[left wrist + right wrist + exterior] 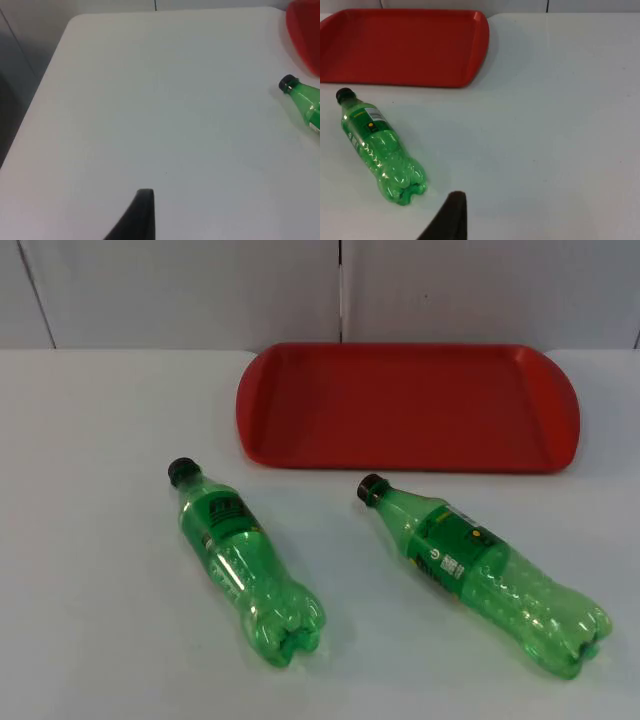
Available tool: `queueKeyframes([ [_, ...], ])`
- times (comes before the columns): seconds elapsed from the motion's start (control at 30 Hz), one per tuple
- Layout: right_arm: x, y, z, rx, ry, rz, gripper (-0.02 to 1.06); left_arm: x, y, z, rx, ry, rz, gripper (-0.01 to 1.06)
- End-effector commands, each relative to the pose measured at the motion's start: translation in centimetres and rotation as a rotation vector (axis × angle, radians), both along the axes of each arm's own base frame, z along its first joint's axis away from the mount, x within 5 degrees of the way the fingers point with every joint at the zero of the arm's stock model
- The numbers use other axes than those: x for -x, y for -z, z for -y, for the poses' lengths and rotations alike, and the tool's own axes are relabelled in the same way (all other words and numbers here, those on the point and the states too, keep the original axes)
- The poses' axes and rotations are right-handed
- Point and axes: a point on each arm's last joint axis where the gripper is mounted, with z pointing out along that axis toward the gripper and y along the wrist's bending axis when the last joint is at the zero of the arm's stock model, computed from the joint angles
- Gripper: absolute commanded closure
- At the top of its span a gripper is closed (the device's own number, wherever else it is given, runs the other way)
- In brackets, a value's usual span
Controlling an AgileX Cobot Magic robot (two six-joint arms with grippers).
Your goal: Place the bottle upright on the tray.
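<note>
I am seeing even, bright, diffuse light on the white table (90, 540) in the top view, with no hard glare anywhere. The two green bottles (245, 560) (490, 575) are throwing only faint, soft shadows close beneath them, and small highlights are glinting on their ribbed plastic. The red tray (400, 405) is looking matte, darkening a little along its inner rim. In the left wrist view the table is dimming toward its far edge and the black fingertip (140, 215) is showing soft-edged, out of focus. The right wrist view is reading clean and sharp.
</note>
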Motion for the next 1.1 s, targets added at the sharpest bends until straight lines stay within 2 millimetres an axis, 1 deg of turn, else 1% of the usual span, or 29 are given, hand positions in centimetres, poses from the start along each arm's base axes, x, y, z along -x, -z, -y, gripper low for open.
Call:
queueKeyframes([
  [0.0, 0.0, 0.0, 0.0, -0.005, 0.002, 0.003, 0.0, 0.0, 0.2, 0.2, 0.018, 0.019, 0.002, 0.0],
  [0.2, 0.0, 0.0, 0.0, -0.005, 0.002, 0.003, 0.0, 0.2, -0.3, 0.3, 0.025, 0.024, 0.016, 0.0],
  [0.37, 0.0, 0.0, 0.0, -0.005, 0.002, 0.003, 0.0, 0.9, -1.9, 0.3, 0.043, 0.014, 0.064, 0.0],
  [0.4, 0.0, 0.0, 0.0, -0.005, 0.002, 0.003, 0.0, 0.9, -1.9, 0.3, 0.043, 0.014, 0.064, 0.0],
  [0.43, 0.0, 0.0, 0.0, -0.005, 0.002, 0.003, 0.0, 0.8, -2.3, 0.3, 0.049, 0.011, 0.059, 0.0],
  [0.5, 0.0, 0.0, 0.0, -0.022, 0.011, 0.003, 0.0, 0.4, -3.4, 0.3, 0.063, 0.006, 0.048, 0.0],
  [0.53, 0.0, 0.0, 0.0, -0.022, 0.011, 0.003, 0.0, 0.4, -3.4, 0.3, 0.063, 0.006, 0.048, 0.0],
  [0.6, 0.0, 0.0, 0.0, -0.022, 0.011, 0.003, 0.0, 0.0, -4.1, 0.3, 0.066, 0.005, 0.037, 0.0],
  [0.63, 0.0, 0.0, 0.0, -0.022, 0.011, 0.003, 0.0, -0.5, -4.8, 0.3, 0.073, 0.001, 0.023, 0.0],
  [0.7, 0.0, 0.0, 0.0, -0.022, 0.011, 0.003, 0.0, -1.1, -5.4, 0.2, 0.083, -0.004, 0.004, 0.0],
  [0.73, 0.0, 0.0, 0.0, -0.022, 0.011, 0.003, 0.0, -1.1, -5.4, 0.2, 0.083, -0.004, 0.004, 0.0],
  [0.87, 0.0, 0.0, 0.0, -0.022, 0.011, 0.004, 0.0, -2.3, -6.5, 0.2, 0.091, -0.003, -0.032, 0.0],
  [0.9, 0.0, 0.0, 0.0, -0.022, 0.011, 0.004, 0.0, -2.3, -6.5, 0.2, 0.091, -0.003, -0.032, 0.0],
  [1.03, 0.0, 0.0, 0.0, -0.022, 0.011, 0.004, 0.0, -3.7, -7.3, 0.6, 0.14, 0.024, -0.073, 0.0],
  [1.07, 0.0, 0.0, 0.0, -0.022, 0.011, 0.004, 0.0, -3.7, -7.3, 0.6, 0.14, 0.024, -0.073, 0.0],
])
